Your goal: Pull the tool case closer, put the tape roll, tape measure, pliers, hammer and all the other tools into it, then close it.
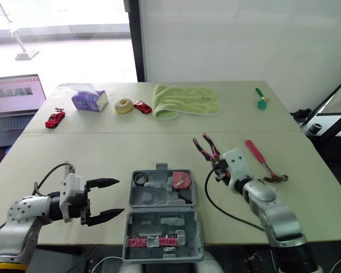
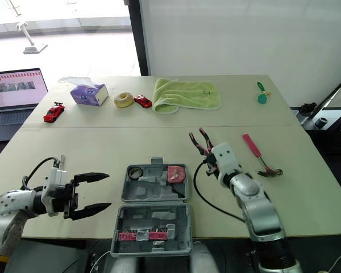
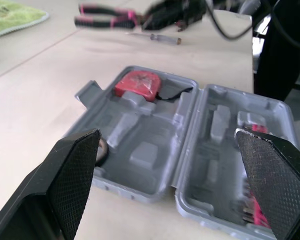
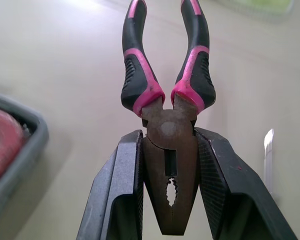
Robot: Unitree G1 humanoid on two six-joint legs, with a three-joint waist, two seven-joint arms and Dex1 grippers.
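Observation:
The grey tool case (image 1: 162,213) lies open at the near table edge, with a red tape measure (image 1: 182,180) and a dark tape roll (image 1: 140,178) in its far half and pink bits in the near half. My right gripper (image 1: 219,166) is shut on the pink-and-black pliers (image 4: 166,100) by their metal head, handles pointing away, just right of the case. A pink-handled hammer (image 1: 261,160) lies on the table further right. My left gripper (image 1: 105,199) stands open left of the case, holding nothing.
Along the far side lie a green towel (image 1: 184,100), a small red car (image 1: 142,106), a pale toy doughnut (image 1: 123,105), a purple tissue box (image 1: 88,99), another red car (image 1: 54,118) and a green tool (image 1: 262,101). A laptop (image 1: 14,99) sits left.

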